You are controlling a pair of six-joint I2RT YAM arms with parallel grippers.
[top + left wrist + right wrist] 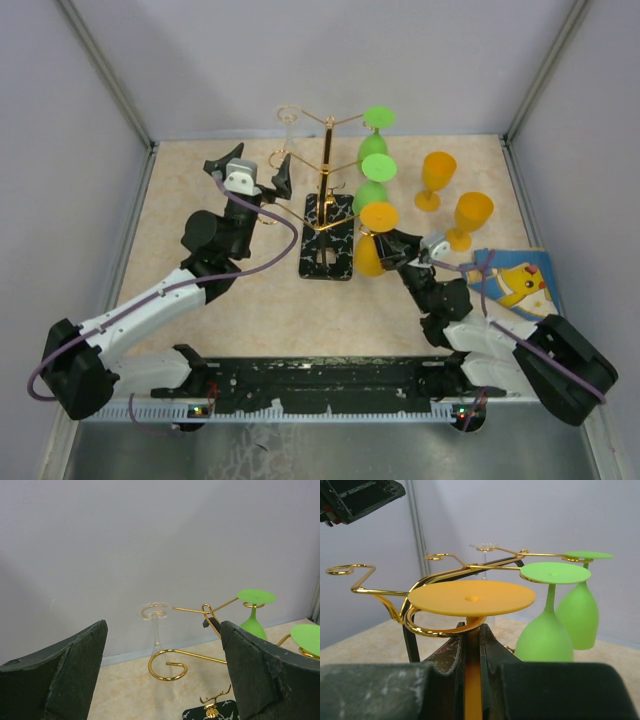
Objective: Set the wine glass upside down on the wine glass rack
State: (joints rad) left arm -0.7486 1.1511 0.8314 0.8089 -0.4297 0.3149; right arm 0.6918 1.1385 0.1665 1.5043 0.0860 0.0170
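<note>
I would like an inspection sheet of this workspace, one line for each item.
Surface: beige tabletop, no spill seen.
Job's things: wine glass rack upright; orange wine glass upside down, foot above a rack curl; green wine glasses and a clear wine glass hang.
Clutter: two spare orange glasses upright; Pikachu picture.
Grippers: left gripper open, empty; right gripper shut on the orange wine glass's stem.
Cables: purple cable along each arm.
Surroundings: plain grey walls.
</note>
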